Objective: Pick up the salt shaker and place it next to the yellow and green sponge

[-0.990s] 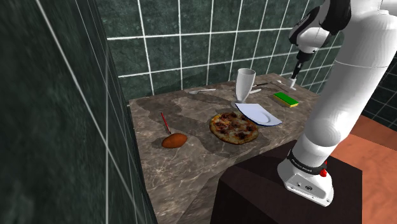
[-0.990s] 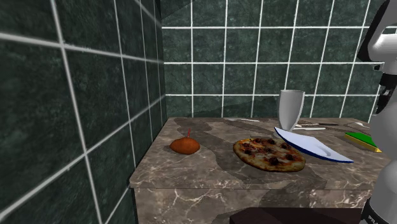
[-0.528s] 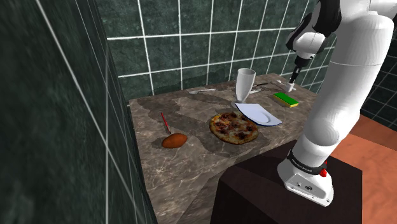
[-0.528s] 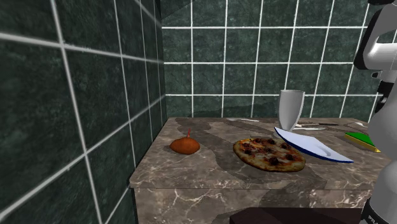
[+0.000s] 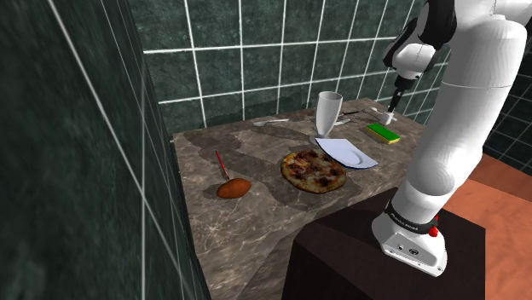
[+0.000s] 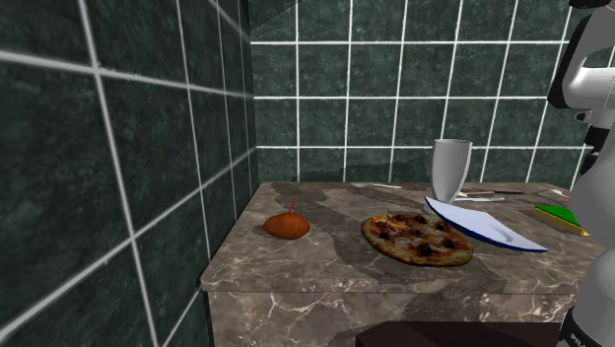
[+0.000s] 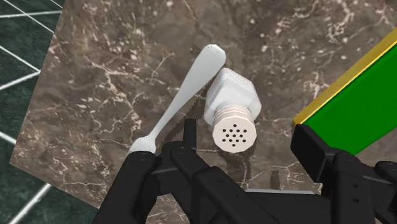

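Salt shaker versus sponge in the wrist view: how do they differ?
The salt shaker is white, the sponge green with a yellow edge. The salt shaker stands upright, holed cap toward the camera; the sponge lies flat. The salt shaker sits untouched inside the open gripper; the sponge lies outside it. Both rest on the marble counter, apart from each other.

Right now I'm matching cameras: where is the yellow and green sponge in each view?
Shoulder view: sponge right of the white cup, on the marble counter.
Second exterior view: sponge near the right edge, right of the cup.
Wrist view: sponge beside the salt shaker.
Shared landmark: the counter.
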